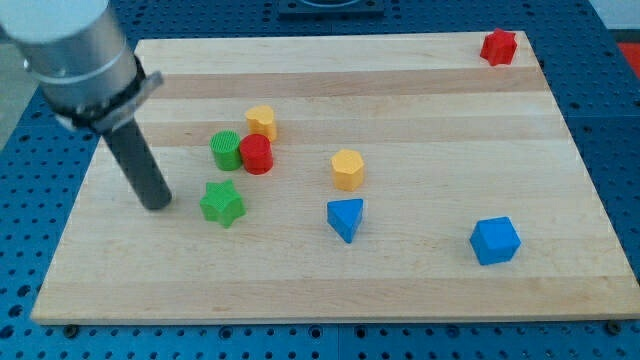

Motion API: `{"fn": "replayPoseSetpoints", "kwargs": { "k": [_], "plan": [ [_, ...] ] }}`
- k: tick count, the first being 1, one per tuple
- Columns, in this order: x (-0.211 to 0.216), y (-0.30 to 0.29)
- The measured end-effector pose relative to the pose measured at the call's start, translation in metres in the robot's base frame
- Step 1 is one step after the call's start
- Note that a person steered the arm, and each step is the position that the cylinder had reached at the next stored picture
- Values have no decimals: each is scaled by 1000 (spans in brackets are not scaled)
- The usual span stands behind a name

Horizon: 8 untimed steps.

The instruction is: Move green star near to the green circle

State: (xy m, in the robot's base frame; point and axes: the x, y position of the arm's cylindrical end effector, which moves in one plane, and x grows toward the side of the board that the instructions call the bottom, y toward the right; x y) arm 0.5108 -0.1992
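While I watch the feed: the arm ends in a plain rod with no jaws to part or close, so it grips nothing.
Tip: my tip [157, 205] rests on the wooden board [420, 290] at the view's left, touching no block.
Green star: the green star [221, 204] lies just to the right of my tip, level with it, a narrow strip of bare wood between them.
Blue triangle: the blue triangular block [346, 218] sits further right of the tip, a little lower in the view.
Blue cube: the blue cube [495, 241] is well apart from the tip, far right and lower.
Green circle: the green circle [226, 150] stands above and right of the tip, directly above the star with a small gap.
Red cylinder: the red cylinder [257, 155] touches the green circle's right side.
Yellow blocks: one yellow block [347, 169] lies right of the red one; another [261, 122] sits just above it.
Red block: a red block [497, 47] sits at the far top-right corner, farthest from the tip.
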Motion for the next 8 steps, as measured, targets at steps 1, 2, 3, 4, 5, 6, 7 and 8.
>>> {"fn": "replayPoseSetpoints", "kwargs": {
  "k": [1,2,3,4,5,6,7,8],
  "plan": [
    [56,2],
    [106,9],
    [108,38],
    [103,88],
    [89,132],
    [83,138],
    [83,115],
    [83,75]
  ]
}}
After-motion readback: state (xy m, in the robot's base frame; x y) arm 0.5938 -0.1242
